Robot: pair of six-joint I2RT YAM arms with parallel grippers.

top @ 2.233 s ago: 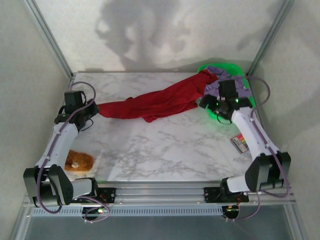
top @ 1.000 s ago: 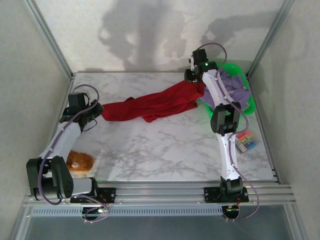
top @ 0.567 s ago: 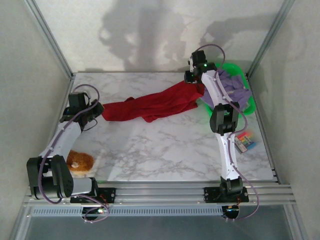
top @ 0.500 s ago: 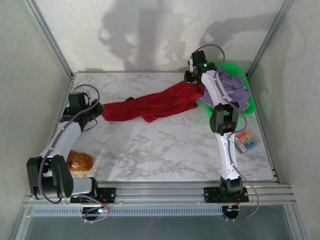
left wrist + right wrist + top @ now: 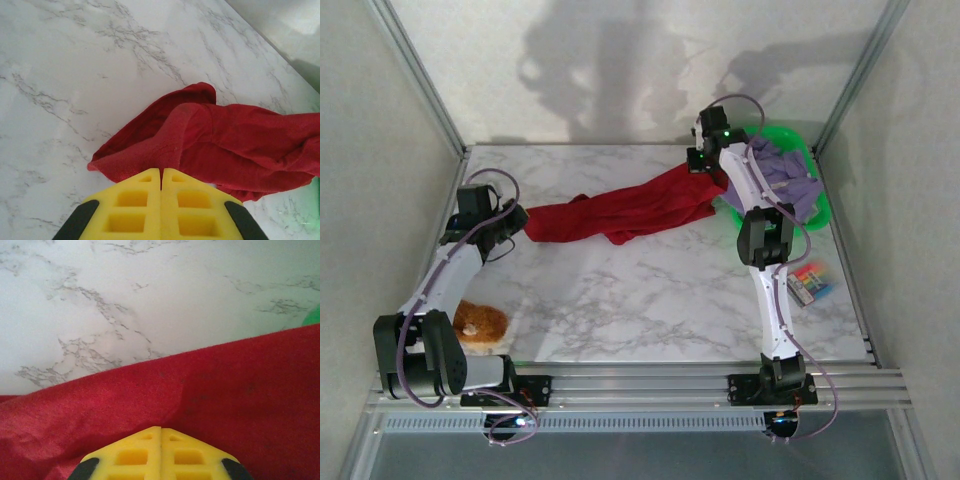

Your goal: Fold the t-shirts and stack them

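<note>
Pinching with both pairs of fingers pressed together: with the left gripper (image 5: pixel 161 172), the red t-shirt's (image 5: pixel 620 207) end near the table's (image 5: pixel 650 290) left edge; with the right gripper (image 5: pixel 161 430), its other end by the green basket (image 5: pixel 822 207) at the far right corner, lavender t-shirt (image 5: pixel 790 180) heaped inside. Could lose a thin pinch, or drag the basket, if pulled while snagged on the rim. Seen from above, the whole stretched span; from the wrists, just folds under closed fingertips.

Setting: a robotics lab test cell. Indicators: plain white enclosure walls (image 5: pixel 620 60), aluminium frame posts (image 5: pixel 415 75), a marble-pattern table (image 5: pixel 650 300), and a slotted mounting rail (image 5: pixel 650 385) at its near edge.
</note>
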